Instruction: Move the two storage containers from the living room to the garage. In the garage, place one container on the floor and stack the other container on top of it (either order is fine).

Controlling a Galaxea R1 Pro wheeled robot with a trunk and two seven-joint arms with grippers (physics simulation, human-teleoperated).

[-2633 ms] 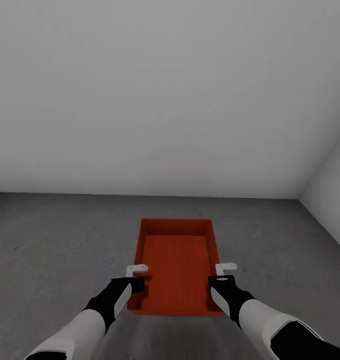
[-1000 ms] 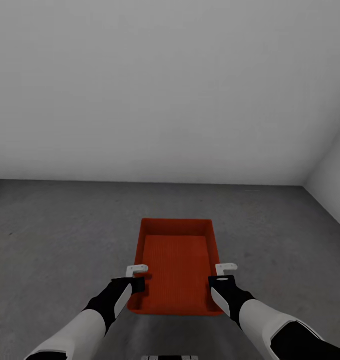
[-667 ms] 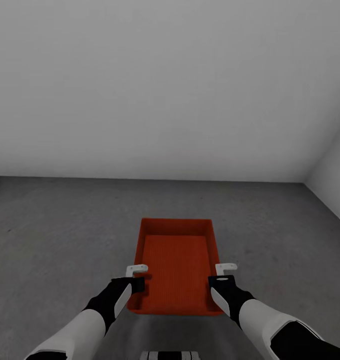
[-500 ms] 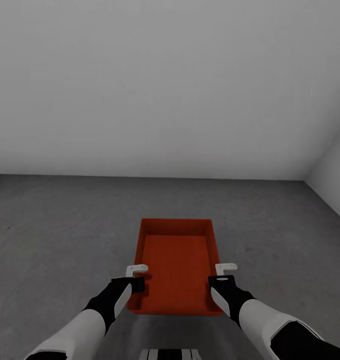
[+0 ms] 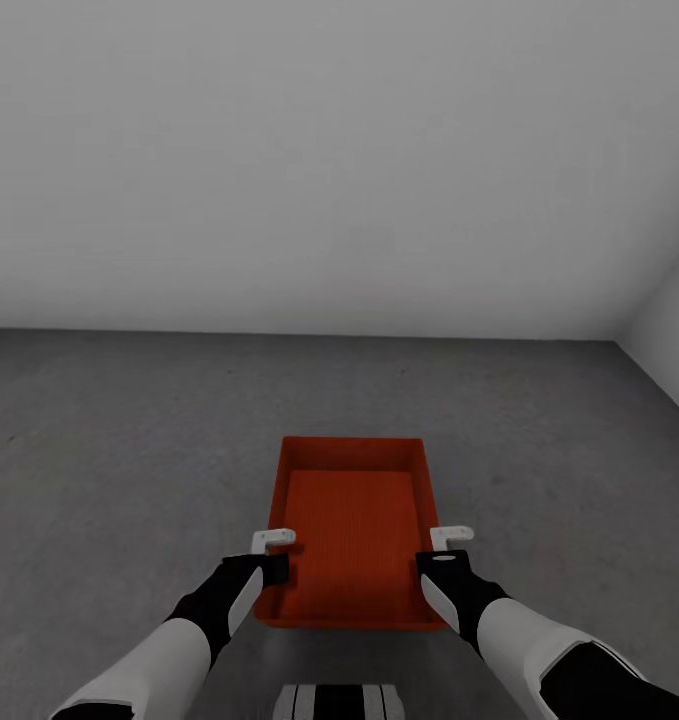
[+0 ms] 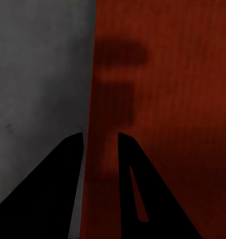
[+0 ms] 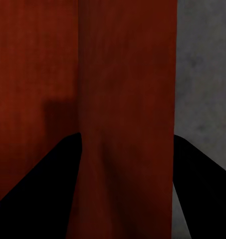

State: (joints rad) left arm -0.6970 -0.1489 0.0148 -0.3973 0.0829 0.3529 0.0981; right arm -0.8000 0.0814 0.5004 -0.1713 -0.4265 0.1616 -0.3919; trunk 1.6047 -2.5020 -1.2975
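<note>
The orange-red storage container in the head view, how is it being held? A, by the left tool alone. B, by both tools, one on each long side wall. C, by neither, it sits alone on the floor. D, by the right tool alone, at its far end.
B: the left tool and the right tool each straddle a long side wall of the storage container, above the grey floor.

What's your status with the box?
Left hand shut on box left wall, right hand shut on right wall. Box carried level over concrete floor. White wall ahead, path open.
</note>
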